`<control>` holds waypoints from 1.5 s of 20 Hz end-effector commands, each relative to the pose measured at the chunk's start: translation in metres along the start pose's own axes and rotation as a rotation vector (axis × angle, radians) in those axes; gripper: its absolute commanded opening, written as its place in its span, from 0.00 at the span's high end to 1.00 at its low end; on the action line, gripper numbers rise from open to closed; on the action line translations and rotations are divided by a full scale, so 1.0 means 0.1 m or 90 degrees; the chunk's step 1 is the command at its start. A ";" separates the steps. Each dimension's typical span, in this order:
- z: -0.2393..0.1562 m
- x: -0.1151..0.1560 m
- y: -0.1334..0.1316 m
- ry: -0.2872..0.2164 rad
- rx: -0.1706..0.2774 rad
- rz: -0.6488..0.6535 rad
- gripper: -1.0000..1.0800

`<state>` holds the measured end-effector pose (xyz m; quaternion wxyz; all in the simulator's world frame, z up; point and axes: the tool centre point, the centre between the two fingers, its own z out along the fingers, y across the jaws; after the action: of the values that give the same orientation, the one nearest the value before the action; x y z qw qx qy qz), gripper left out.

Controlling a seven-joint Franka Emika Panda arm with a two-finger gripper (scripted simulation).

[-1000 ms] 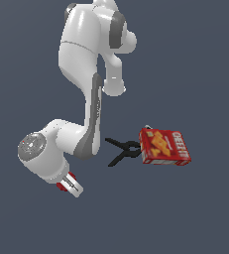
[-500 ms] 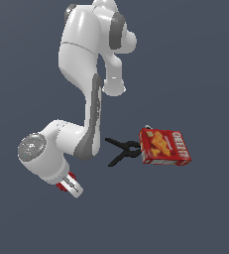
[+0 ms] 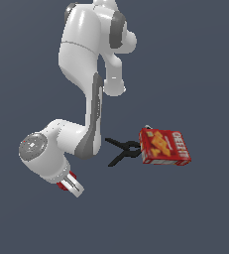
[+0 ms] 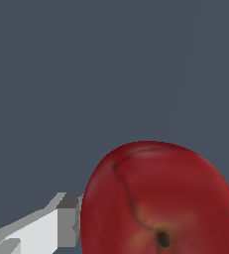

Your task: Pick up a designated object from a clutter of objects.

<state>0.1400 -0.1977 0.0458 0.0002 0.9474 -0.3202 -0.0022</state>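
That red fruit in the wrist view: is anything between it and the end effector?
Nothing visible. The red fruit sits right between the fingers, filling the gap. The clamp and cracker box lie off toward the exterior view's right, clear of the end effector.

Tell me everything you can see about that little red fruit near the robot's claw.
The red fruit fills much of the wrist view: round, glossy, deep red with a yellowish patch around a small dark pit, and a crease running from it. It sits between the pale fingers of the claw, one showing at each side. Real contact is hard to tell. In the exterior view only a sliver of red shows at the claw, apart from the clamp and box.
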 end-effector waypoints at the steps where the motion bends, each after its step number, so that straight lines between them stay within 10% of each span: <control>1: -0.04 -0.03 -0.02 0.002 0.001 0.000 1.00; 13: -0.34 -0.46 -0.13 0.001 0.001 0.000 1.00; 30: -1.22 -1.75 -0.48 0.001 0.002 -0.001 1.00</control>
<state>0.0381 -0.0641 0.1583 -0.0003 0.9476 -0.3195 -0.0022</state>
